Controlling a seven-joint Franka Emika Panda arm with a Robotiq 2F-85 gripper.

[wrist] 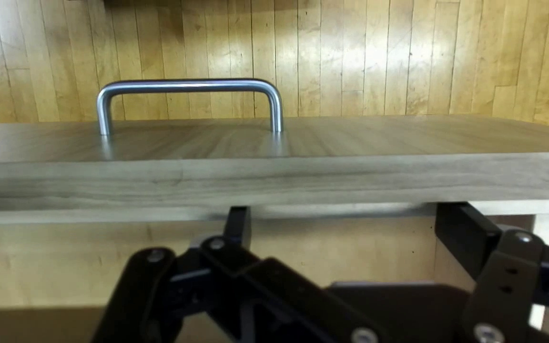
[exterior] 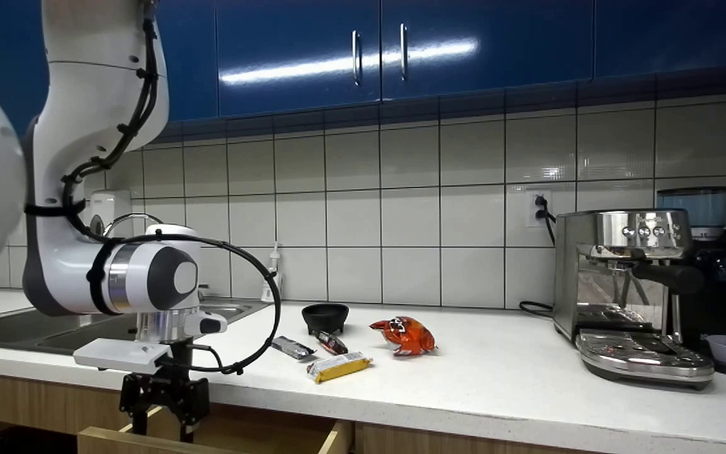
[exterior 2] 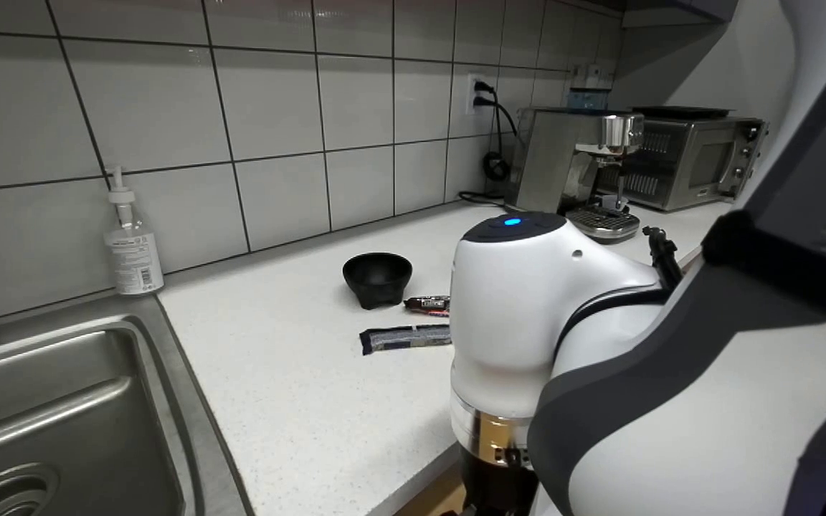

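Observation:
My gripper (exterior: 162, 430) points down into an open wooden drawer (exterior: 149, 445) below the counter edge. In the wrist view the two black fingers (wrist: 346, 209) are wide apart with nothing between them. Their tips are just behind the drawer's front panel (wrist: 274, 183), on its inner side; I cannot tell whether they touch it. A metal bar handle (wrist: 186, 86) is on the panel's outer face. On the counter are a black bowl (exterior: 325, 318), a silver packet (exterior: 293, 348), a dark red packet (exterior: 333, 342), a yellow and white packet (exterior: 339, 367) and an orange bag (exterior: 405, 336).
A steel sink (exterior 2: 162, 401) is set in the counter, with a pump bottle (exterior 2: 133, 251) behind it. A coffee machine (exterior: 628, 296), a grinder (exterior: 716, 271) and a toaster oven (exterior 2: 692, 158) stand along the counter. Blue cabinets (exterior: 300, 57) hang above.

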